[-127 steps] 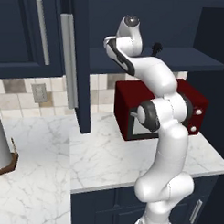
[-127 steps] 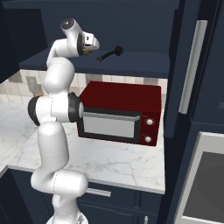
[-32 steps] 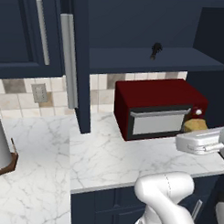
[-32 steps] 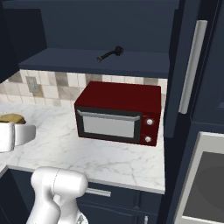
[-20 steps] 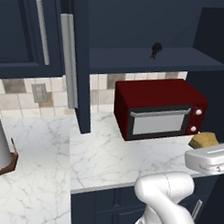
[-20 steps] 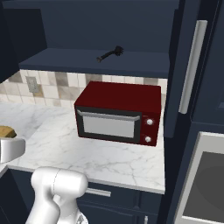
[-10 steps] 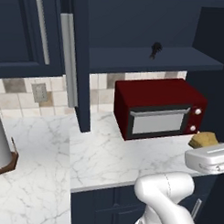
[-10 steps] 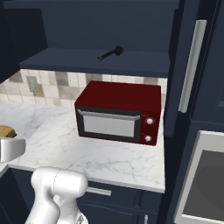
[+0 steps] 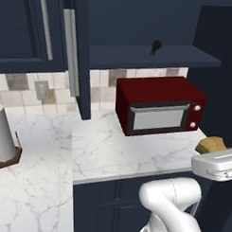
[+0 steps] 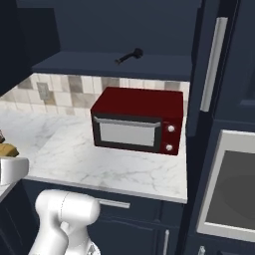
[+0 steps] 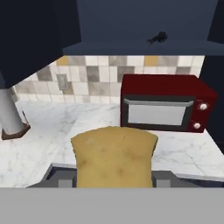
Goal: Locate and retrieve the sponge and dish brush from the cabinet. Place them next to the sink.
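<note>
Two task things are sitting well apart, and the coming move is turning on that split. Starting with the biggest, the cabinet (image 9: 140,24) is standing with its door swung aside, its shelf running above the red microwave (image 9: 158,110), which is resting on the marble tabletop (image 9: 116,151). No sink is appearing ahead of the robot, so the set-down spot is probably lying off to one side, and I am judging that the base will be needing to drive before any placing. The hand (image 11: 114,183) is sitting low, out in front of the tabletop's edge, pinching the sponge (image 11: 114,162) between its fingers; the mustard block is rising square between them in the hand view and poking up as a tan lump at the right edge of the left base view. From that grip, the dish brush (image 11: 158,38) is lying far off toward one o'clock and high in the hand view, on the cabinet shelf directly over the microwave. Its long axis is running roughly along the shelf front in the right base view, slightly slanted, one end to the left and the other to the right. With the sponge already gripped, the brush is looking like the later fetch.
</note>
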Available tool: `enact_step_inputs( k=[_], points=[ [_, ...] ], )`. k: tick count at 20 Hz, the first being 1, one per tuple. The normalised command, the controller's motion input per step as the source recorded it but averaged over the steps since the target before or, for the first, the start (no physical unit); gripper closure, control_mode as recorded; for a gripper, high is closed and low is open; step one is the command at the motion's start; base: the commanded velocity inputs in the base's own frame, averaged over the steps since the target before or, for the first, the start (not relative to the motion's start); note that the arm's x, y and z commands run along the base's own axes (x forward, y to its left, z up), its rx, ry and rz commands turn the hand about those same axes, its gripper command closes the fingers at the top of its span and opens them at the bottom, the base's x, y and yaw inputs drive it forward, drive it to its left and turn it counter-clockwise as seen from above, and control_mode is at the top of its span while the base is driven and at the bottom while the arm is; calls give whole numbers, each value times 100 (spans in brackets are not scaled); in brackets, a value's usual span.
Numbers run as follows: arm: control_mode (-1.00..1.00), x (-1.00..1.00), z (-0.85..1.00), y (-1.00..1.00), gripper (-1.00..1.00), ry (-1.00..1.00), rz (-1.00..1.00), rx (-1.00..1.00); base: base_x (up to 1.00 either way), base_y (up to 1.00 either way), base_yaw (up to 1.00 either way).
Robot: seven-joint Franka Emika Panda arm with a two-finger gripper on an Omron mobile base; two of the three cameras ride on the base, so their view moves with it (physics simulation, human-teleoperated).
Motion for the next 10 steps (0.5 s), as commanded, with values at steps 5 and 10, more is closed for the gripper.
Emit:
enact_step_inputs(
  k=[5, 10],
  points=[
    [100, 0, 0, 0, 100, 0, 0, 0, -34, -12, 2],
    [100, 0, 0, 0, 100, 0, 0, 0, -22, -3, 23]
  ],
)
